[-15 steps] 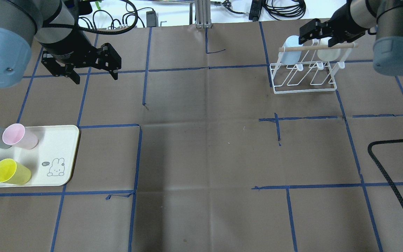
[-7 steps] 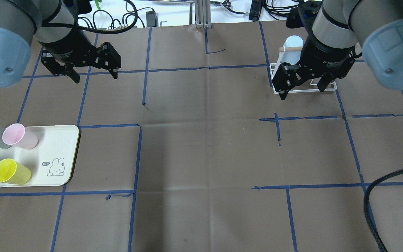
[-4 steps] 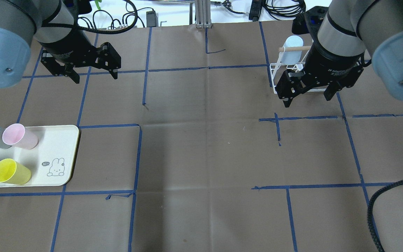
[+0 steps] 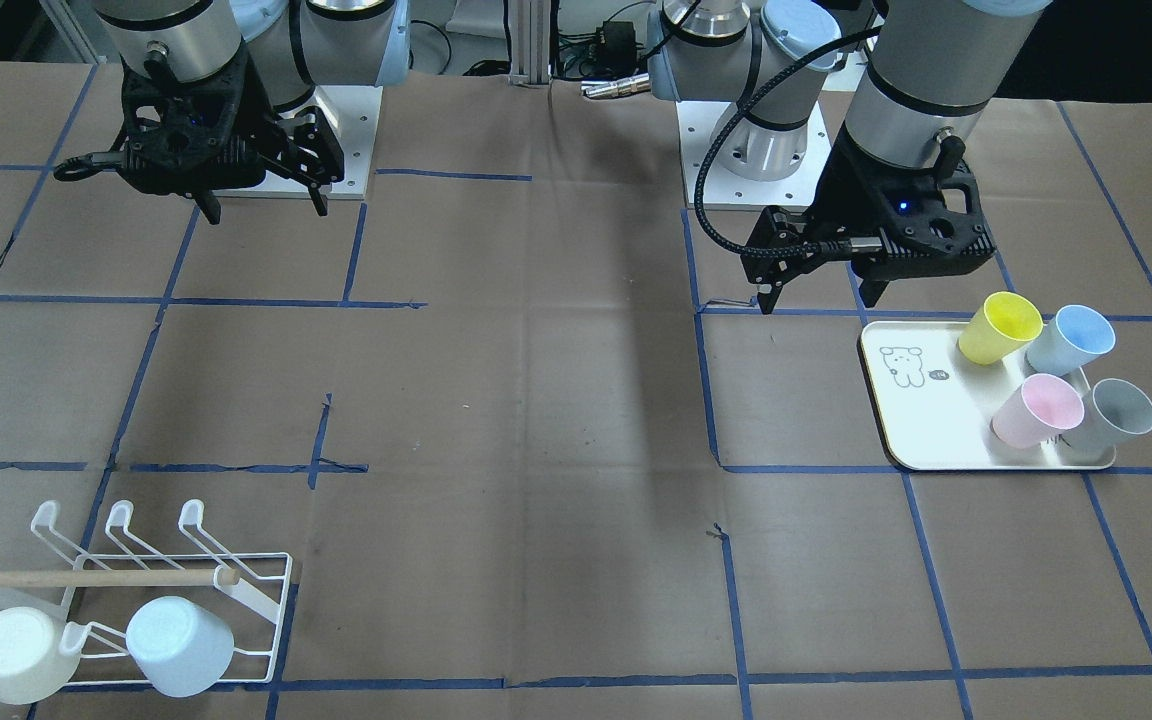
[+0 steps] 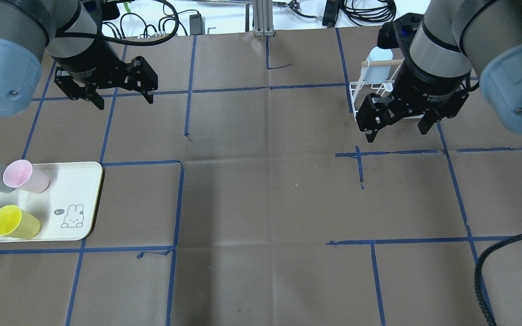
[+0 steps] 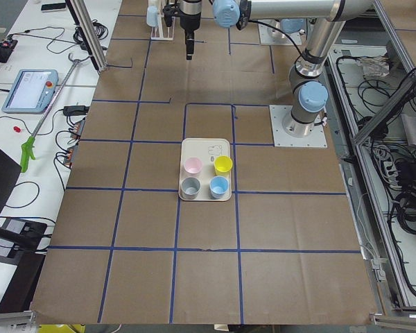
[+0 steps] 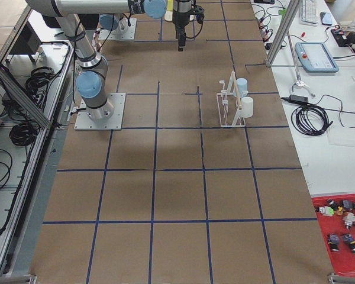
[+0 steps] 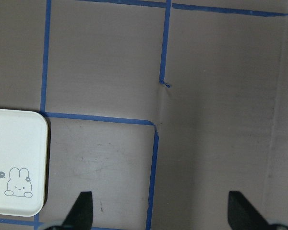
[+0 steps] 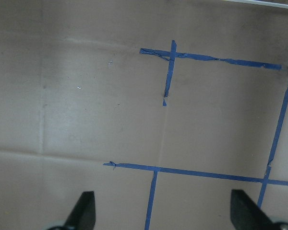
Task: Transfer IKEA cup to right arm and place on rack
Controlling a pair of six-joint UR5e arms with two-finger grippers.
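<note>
Both spread and empty: left gripper [image 5: 125, 102] must pick from close-packed cups [image 5: 14, 222] on the tray [image 5: 79, 181], risking toppled neighbours; right gripper [image 5: 397, 135] hangs apart from the rack [image 4: 86, 577]

The table [image 5: 261, 203] is covered in matt, creased brown paper marked with tape [image 5: 401, 241]. The rack [image 4: 281, 620] is formed of white coated wire, its dowel [image 4: 86, 577] of bare wood. Smooth plastic is seen in the cups [image 4: 1002, 328].

The tabletop [image 5: 261, 203] is covered in brown paper gridded with blue tape [image 5: 424, 240]. Beyond its far edge, black cables [image 5: 369, 11] sprawl across a white bench [image 5: 229, 18]. A red tray [image 7: 343, 234] sits off one corner.
</note>
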